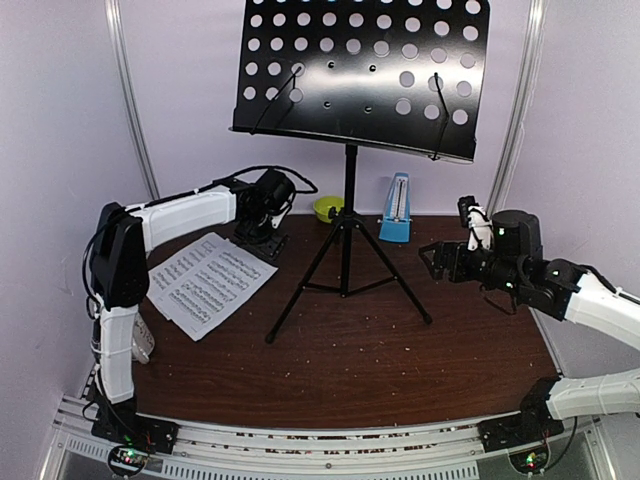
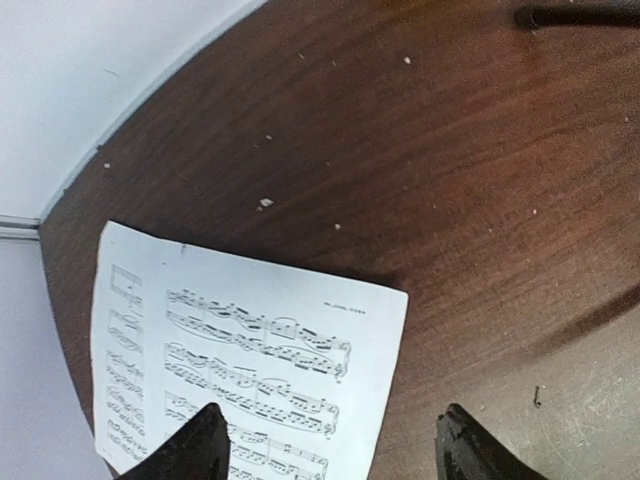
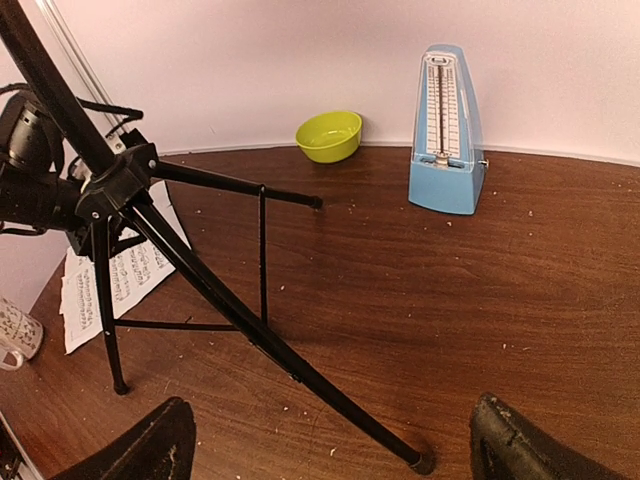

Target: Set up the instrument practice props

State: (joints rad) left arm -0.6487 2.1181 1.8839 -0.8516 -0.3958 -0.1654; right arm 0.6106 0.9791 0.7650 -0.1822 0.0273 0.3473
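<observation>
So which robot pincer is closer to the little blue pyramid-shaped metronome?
The right one. The right pincer hovers just in front and right of the blue pyramid metronome, while the left pincer is left of the black tripod music stand, above the white sheet-music pages.

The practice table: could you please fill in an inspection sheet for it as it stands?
Surface: dark wood table, pale crumbs scattered.
Job's things: music stand upright, desk bare; sheet-music pages flat to its left; metronome upright at back.
Clutter: lime-green bowl at back; mug at left edge.
Grippers: left gripper open over the pages' corner; right gripper open, empty.
Cables: black cable loops at left wrist.
Surroundings: pale walls, nothing else seen.
</observation>
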